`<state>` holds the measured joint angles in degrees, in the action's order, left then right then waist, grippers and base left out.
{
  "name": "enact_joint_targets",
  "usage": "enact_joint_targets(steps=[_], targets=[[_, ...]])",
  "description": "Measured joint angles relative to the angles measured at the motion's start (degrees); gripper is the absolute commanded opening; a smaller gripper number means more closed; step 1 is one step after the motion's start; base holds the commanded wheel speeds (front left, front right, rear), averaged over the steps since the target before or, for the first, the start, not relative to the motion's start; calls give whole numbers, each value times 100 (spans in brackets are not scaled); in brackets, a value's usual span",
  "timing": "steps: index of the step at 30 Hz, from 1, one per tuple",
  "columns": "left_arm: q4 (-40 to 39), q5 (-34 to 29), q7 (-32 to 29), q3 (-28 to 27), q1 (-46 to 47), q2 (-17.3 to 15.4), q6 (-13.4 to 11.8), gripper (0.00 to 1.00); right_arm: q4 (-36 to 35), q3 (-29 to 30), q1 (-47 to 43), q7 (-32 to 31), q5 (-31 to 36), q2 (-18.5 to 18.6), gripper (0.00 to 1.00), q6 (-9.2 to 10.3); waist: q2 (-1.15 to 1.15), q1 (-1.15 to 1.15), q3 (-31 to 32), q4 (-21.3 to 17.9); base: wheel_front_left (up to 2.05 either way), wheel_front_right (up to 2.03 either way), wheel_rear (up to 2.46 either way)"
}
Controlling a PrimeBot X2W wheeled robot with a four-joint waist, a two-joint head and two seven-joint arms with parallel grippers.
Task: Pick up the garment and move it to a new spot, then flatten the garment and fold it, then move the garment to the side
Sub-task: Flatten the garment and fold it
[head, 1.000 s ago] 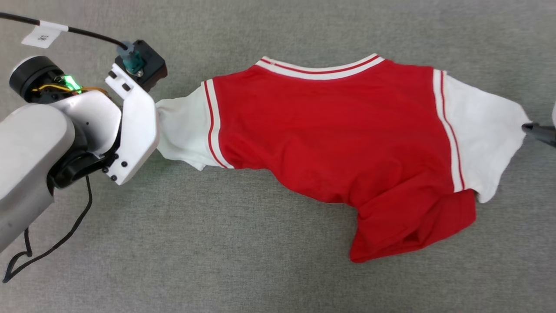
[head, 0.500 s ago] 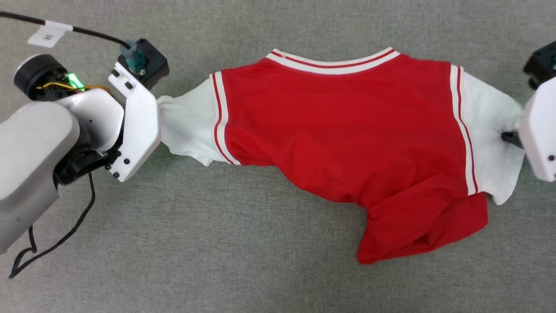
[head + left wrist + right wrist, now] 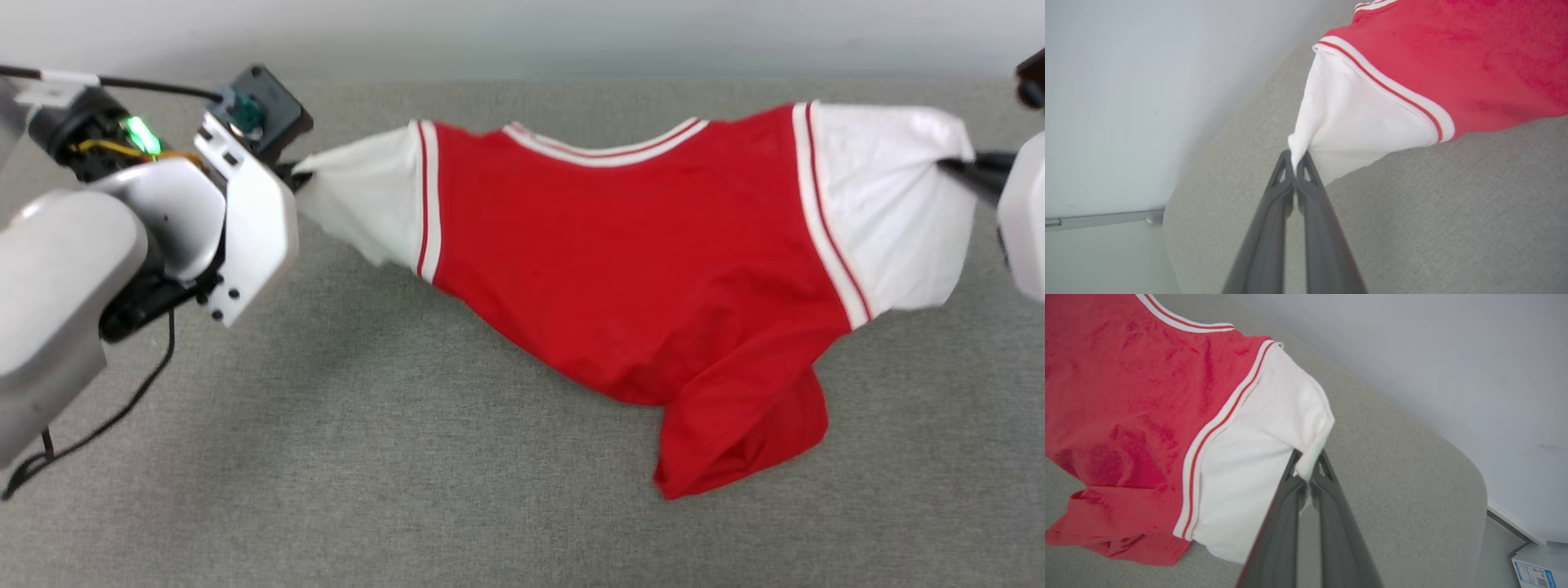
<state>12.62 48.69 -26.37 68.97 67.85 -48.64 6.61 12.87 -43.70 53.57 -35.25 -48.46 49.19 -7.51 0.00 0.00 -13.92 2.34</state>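
**Carrying the garment by both sleeves: grips sound, hem trailing**

The garment [image 3: 637, 269] hung stretched between the two arms over the grey mat [image 3: 408, 490]. Its shoulders were raised. The bunched hem [image 3: 727, 441] at the lower right appeared to rest on the mat. No lettering showed on the upper face.

The left gripper [image 3: 1295, 158] was closed on the tip of the white sleeve on its side. The right gripper [image 3: 1309, 465] was closed on a pinch of the other sleeve's cuff. Both holds were small, at the very edge of the cloth.

Recommendation: the arms should be kept level and evenly spread, taut enough to hold the shoulder line straight without tugging cloth out of the fingers. On setting down, the hem should land first and be drawn out so the body spreads flat.

Compared with half a second earlier, the head camera had tilted up and the wall [image 3: 522, 33] had come into view. Allowing for that, the shoulder line was tauter, the collar [image 3: 604, 147] sagged between the sleeves, and more of the body was off the mat.
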Motion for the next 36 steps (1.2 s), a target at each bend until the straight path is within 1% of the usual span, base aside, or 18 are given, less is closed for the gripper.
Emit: enact_joint_targets(steps=[5, 9, 14, 17, 22, 25, 28, 30, 32, 36], targets=[[27, -186, 443, -145, 416, 98, 30, 0, -120, 41, 485, 446, 97, 135, 0, 0, 0, 0, 228, -61, 0, 0, 0], [197, -466, 723, -313, 919, 283, 42, 0, -163, 119, 1047, 733, 333, 160, 0, -1, 0, 0, 149, -71, 0, 0, 0], [575, -922, 1136, -653, 1780, 492, -130, 0, 32, 274, 2041, 906, 812, 25, 0, -1, 0, 0, -133, -85, 0, 0, 0], [845, -1167, 1407, -836, 2303, 635, -241, 0, 279, 336, 2670, 983, 1092, -198, 0, -1, 0, 0, -365, -99, 0, 0, 0], [1277, -1433, 1806, -1210, 3171, 706, -432, 0, 848, 534, 3789, 1418, 1731, -705, 0, -1, 0, 0, -830, -160, 0, 0, 0], [1567, -1584, 1975, -1298, 3572, 770, -459, 0, 1248, 567, 4301, 1634, 2093, -949, 0, -2, 0, 1, -1113, -190, 0, 0, 0], [1860, -1692, 2154, -1403, 3992, 810, -459, 0, 1675, 705, 4849, 1892, 2396, -1165, 0, -1, 0, 1, -1375, -202, 0, 0, 0], [2061, -1720, 2247, -1448, 4224, 892, -436, 0, 1929, 737, 5120, 2046, 2611, -1285, 0, -1, 0, 1, -1531, -196, 0, 0, 0], [2252, -1729, 2351, -1478, 4389, 990, -404, 0, 2171, 749, 5317, 2210, 2772, -1416, 0, -2, 0, 1, -1666, -179, 0, 0, 0], [2646, -1748, 2524, -1528, 4653, 1087, -322, 0, 2565, 731, 5626, 2425, 2951, -1606, 0, -2, 0, 1, -1864, -134, 0, 0, 0]])
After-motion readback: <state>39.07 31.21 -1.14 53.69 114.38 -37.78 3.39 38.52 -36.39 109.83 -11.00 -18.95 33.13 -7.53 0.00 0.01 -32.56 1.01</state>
